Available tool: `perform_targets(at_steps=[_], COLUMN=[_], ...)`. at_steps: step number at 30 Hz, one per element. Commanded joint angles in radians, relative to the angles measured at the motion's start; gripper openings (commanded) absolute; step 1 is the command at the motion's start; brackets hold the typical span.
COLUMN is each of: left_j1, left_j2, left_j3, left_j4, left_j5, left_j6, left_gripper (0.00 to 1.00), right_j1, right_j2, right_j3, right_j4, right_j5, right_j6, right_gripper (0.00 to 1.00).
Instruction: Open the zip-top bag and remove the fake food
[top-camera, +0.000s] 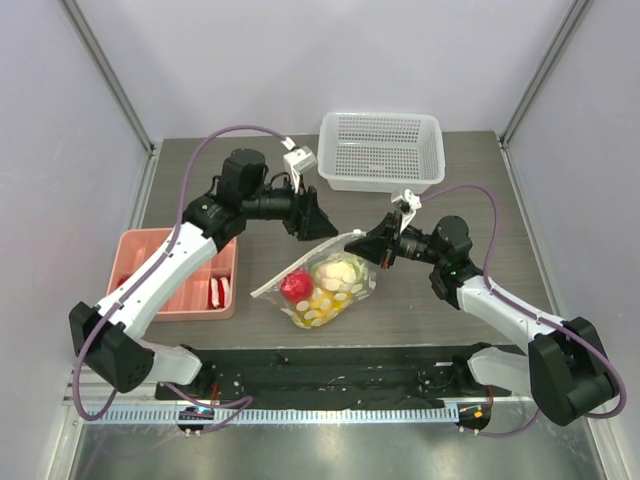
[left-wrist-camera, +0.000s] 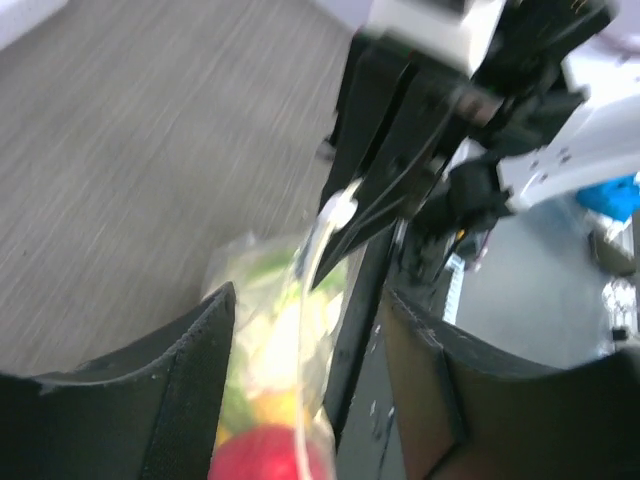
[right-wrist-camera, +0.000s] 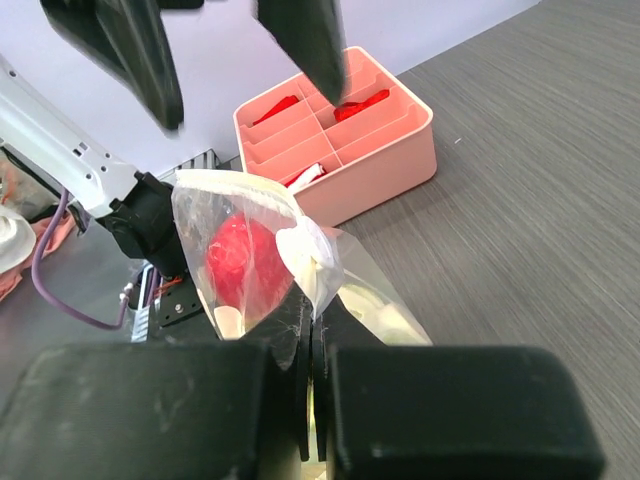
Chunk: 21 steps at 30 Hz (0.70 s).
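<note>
Grey woodgrain table (top-camera: 400, 305), zip-top bag (top-camera: 320, 290), pale walls (top-camera: 300, 60)

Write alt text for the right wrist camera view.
The right gripper is shut on the edge of the zip-top bag, a red fruit showing inside. Above it hangs the open left gripper, with the pink tray behind.

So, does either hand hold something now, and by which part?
The right hand is shut on the bag, pinching the bag's raised edge. The left hand is open and holds nothing.
</note>
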Motion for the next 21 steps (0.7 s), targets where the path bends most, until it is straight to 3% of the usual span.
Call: perform_targets(at_steps=[1,8,11,14,21], left_j1=[-0.032,-0.179,-0.184,-0.184,-0.185], left_j2=[0.011,0.085,0.073,0.045,0.089], left_j3=[0.050,0.118,0.088,0.043,0.074], left_j4=[0.172,0.102,0.115,0.163,0.109], left_j5=[-0.062,-0.229,-0.255,-0.278,-0.217], left_j6=[-0.111,0.054,0.123,0.157,0.182], left_gripper=[0.49,0.45,0.57,0.61,0.53], right_j1=[0.003,0.003,0.002,0.002,0.002], right_j2=[0.020,0.018,0.007,0.004,-0.006], right_j3=[0.049,0.061,0.055,0.051,0.046], right_j4=[0.047,0.024,0.019,0.019,0.024], right_j5=[-0.023,-0.026,-0.026,-0.026,-0.025], right_j6=[0.034,0.045,0.042,0.041,0.043], right_gripper=[0.01,0.01,0.01,0.01,0.01])
